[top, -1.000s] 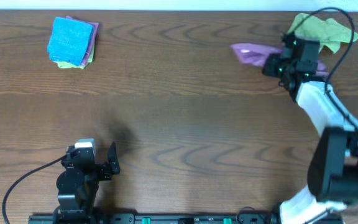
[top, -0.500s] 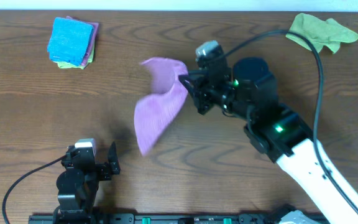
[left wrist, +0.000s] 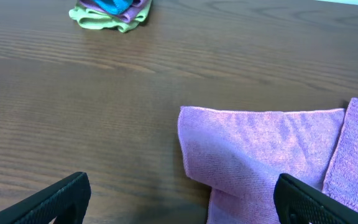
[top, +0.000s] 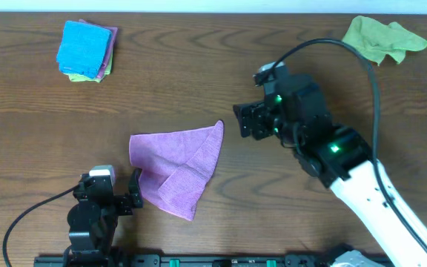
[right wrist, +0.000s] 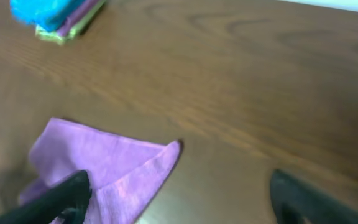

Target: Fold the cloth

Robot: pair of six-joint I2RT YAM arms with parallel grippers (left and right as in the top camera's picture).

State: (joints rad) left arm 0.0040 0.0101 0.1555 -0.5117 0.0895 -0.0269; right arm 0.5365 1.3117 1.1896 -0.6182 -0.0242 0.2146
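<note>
The purple cloth [top: 175, 167] lies rumpled on the table at front centre, with its right edge folded over and a point toward the front. My right gripper [top: 243, 124] hovers just right of the cloth's far right corner. It is open with nothing in it. In the right wrist view the cloth [right wrist: 104, 165] lies under the left finger of the right gripper [right wrist: 179, 202]. My left gripper [top: 113, 189] rests open at the front left. The cloth [left wrist: 272, 155] reaches across its right finger [left wrist: 306, 202] in the left wrist view.
A stack of folded cloths [top: 86, 50], blue on top, sits at the back left and shows in both wrist views [left wrist: 110, 9] [right wrist: 55, 15]. A crumpled green cloth [top: 382, 38] lies at the back right. The right arm's cable arcs over the table's right half.
My right gripper swept the purple cloth from the back right to the table's middle, opened and let it go. The cloth now lies flat at front centre. The left arm has not moved.
</note>
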